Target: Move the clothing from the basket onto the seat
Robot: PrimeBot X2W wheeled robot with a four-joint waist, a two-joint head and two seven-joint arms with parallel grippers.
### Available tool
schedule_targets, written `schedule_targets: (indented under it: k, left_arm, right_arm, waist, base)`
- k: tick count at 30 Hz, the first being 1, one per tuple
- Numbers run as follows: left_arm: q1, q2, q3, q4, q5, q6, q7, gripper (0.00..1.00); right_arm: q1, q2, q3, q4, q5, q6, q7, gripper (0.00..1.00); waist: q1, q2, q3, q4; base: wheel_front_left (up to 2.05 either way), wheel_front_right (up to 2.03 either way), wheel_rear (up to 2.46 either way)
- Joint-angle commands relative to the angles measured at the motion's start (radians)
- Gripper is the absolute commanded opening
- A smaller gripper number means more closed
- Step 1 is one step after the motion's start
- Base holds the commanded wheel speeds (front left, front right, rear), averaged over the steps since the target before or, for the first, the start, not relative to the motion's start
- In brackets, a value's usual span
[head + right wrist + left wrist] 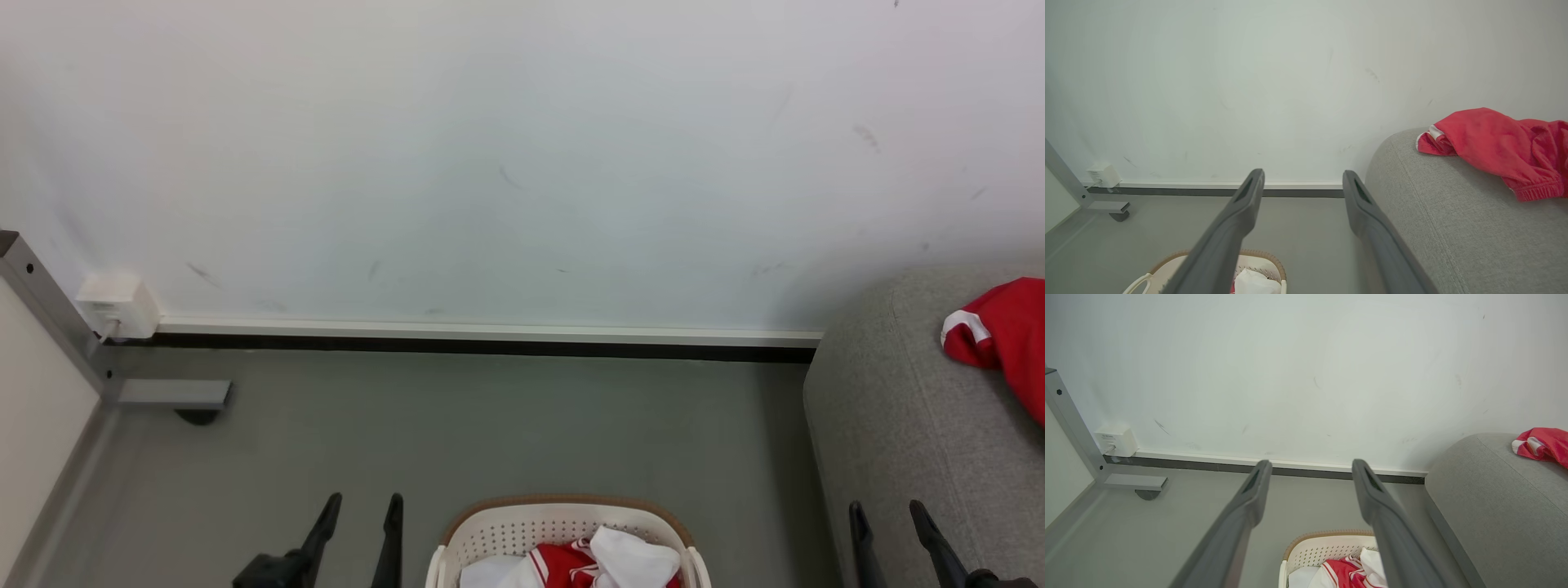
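The cream basket [498, 535] with its brown rim sits on the floor at the bottom centre, holding red-and-white clothing [563, 563]. One red garment [1000, 339] lies on the grey seat [890, 425] at the right. My left gripper [359, 506] hangs open left of the basket, nothing between its fingers. My right gripper [888, 514] is open at the seat's left edge, also empty. The left wrist view shows the left gripper [1308, 469] above the basket [1310, 551], and the right wrist view shows the right gripper [1302, 179] beside the seat [1453, 228] and its garment [1498, 143].
A white wall with a dark skirting [490, 347] runs across the back. A grey metal frame leg with a foot [175, 396] and a white wall box [118, 306] stand at the left. Grey floor [506, 425] lies between the basket and the wall.
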Motion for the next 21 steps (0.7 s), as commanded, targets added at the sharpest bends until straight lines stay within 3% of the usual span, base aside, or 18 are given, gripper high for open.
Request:
schedule_targets:
  k: [1, 10, 21]
  left_arm:
    - [0.017, -0.006, 0.016, 0.005, 0.020, -0.014, 0.000, 1.00]
    - [0.034, -0.051, 0.088, 0.021, 0.080, -0.078, 0.000, 1.00]
    - [0.034, -0.083, 0.139, 0.039, 0.125, -0.120, -0.001, 1.00]
  right_arm:
    - [0.010, -0.001, 0.003, 0.005, 0.008, -0.002, 0.000, 1.00]
    - [0.008, 0.002, 0.011, 0.016, 0.012, -0.002, 0.000, 1.00]
    - [-0.001, 0.005, 0.016, 0.016, 0.017, -0.002, 0.000, 1.00]
  waist:
    - [0.0001, 0.0000, 0.000, -0.003]
    - [0.0001, 0.0000, -0.001, -0.011]
    - [0.0001, 0.0000, 0.003, -0.016]
  base:
    - [0.00, 0.00, 0.00]
    - [0.00, 0.00, 0.00]
    - [0.00, 0.00, 0.00]
